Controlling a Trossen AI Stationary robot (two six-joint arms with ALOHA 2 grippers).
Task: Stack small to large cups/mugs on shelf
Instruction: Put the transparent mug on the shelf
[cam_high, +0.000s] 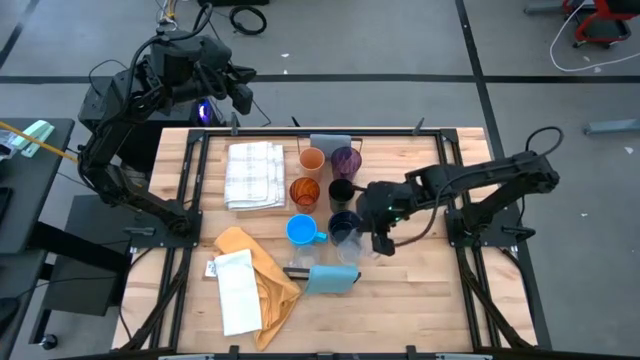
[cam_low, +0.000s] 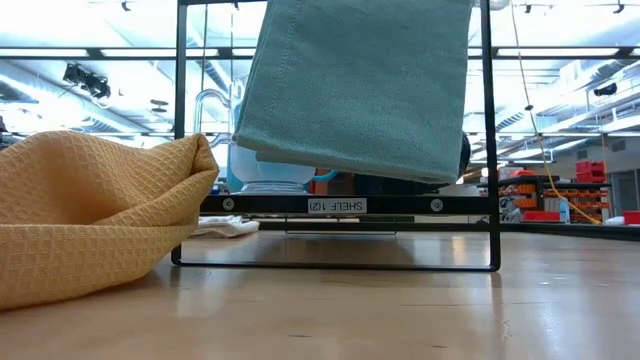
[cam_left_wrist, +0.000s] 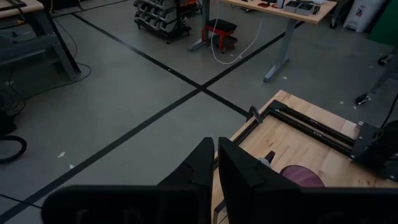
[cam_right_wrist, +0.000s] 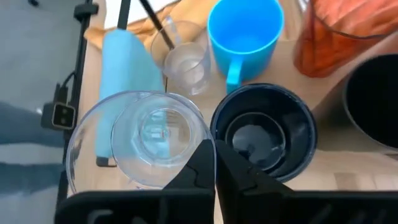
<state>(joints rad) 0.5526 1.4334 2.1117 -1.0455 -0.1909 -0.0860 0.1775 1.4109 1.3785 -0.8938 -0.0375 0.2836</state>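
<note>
Both fingers of the right gripper (cam_right_wrist: 214, 163) press together on the wall of the clear glass (cam_right_wrist: 140, 140).

The right tool (cam_high: 381, 243) hovers beside the navy mug (cam_high: 344, 224), the left tool (cam_high: 243, 92) raised off-table.

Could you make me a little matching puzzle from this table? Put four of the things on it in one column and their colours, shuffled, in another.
Things:
1. mug with a handle
2. cup nearest the checked towel's far corner
3. crumpled cloth
4. cup right of the orange one

Colours:
A. purple
B. mustard yellow
C. bright blue
D. orange

Pairs: 1-C, 2-D, 3-B, 4-A
</note>
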